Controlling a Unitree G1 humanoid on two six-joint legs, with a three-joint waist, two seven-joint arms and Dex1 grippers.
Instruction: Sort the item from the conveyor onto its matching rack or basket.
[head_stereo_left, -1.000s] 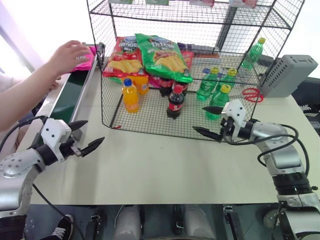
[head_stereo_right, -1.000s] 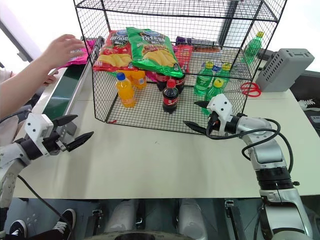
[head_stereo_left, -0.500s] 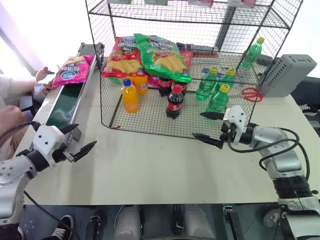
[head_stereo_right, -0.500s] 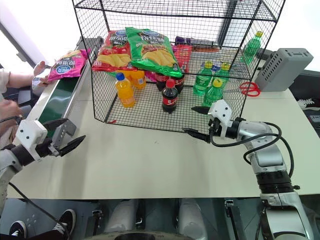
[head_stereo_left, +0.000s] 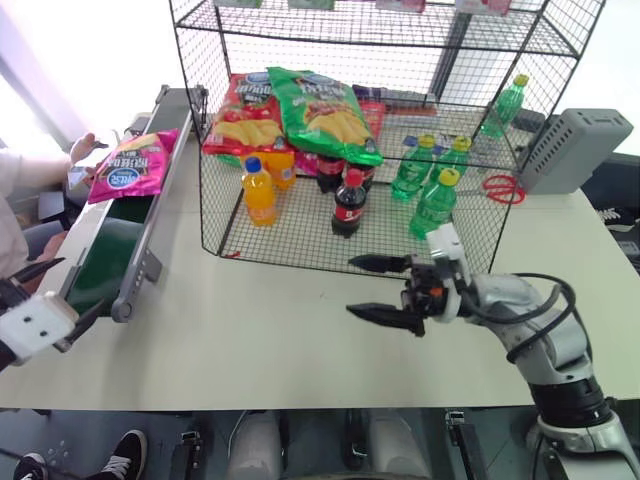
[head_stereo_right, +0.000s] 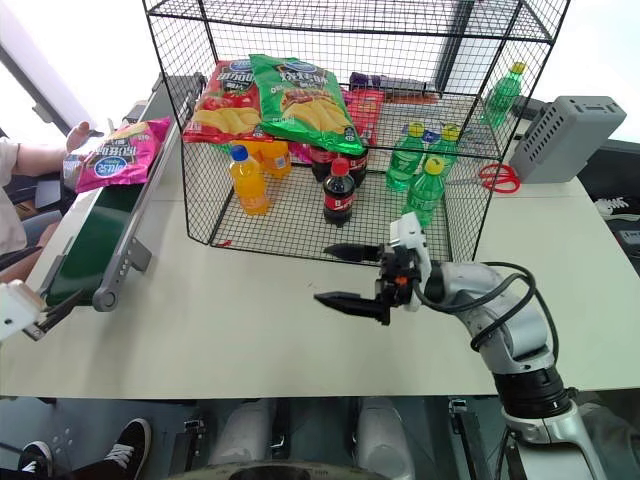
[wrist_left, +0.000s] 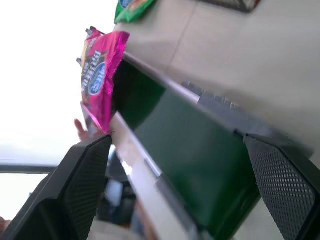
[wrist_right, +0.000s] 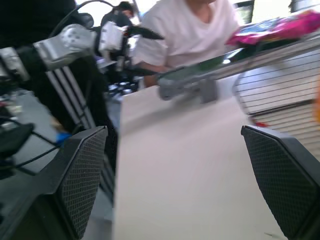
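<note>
Pink chip bag (head_stereo_left: 133, 166) lies on the conveyor (head_stereo_left: 110, 245), beside the rack (head_stereo_left: 300, 215). Left claw (head_stereo_left: 45, 290) and right claw (head_stereo_left: 378, 288) both spread, empty; neither touches the bag.

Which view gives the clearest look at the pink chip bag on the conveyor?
The left eye view: the pink chip bag lies face up on the conveyor, logo showing. The right eye view shows the same. The left wrist view catches it at an angle, the right wrist view as a distant strip.
</note>
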